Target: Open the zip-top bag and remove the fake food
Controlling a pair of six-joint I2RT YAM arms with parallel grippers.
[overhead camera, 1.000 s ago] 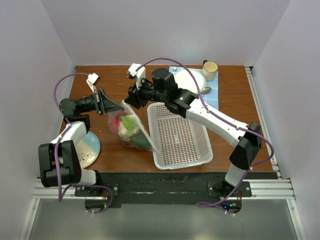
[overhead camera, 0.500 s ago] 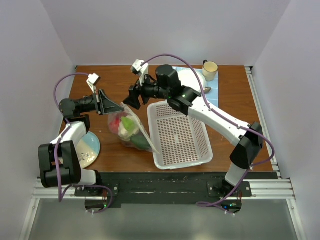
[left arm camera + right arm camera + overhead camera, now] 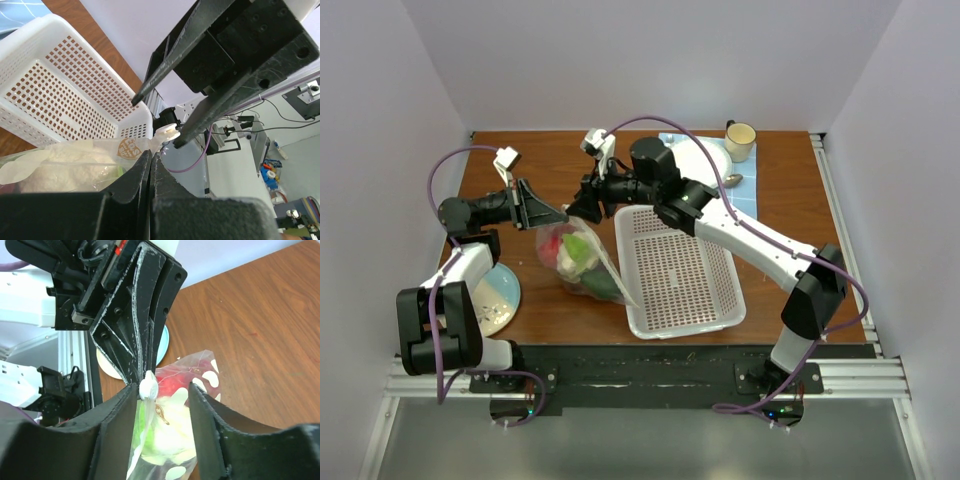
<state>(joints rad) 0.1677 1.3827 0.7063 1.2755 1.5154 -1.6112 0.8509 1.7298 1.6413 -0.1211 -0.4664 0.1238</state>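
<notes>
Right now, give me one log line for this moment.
left gripper: shut on clear dotted plastic zip-top bag | right gripper: open, straddling small white zipper slider | plastic toy fake food: inside bag

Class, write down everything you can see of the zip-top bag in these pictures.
The zip-top bag is clear, crinkly plastic printed with pale round dots. It hangs over the brown table close beside the white basket, bulging with red, cream and green fake food. Its top edge is held up, pinched in the shut left gripper. A small white slider sits on that edge, between the open fingers of the right gripper.
</notes>
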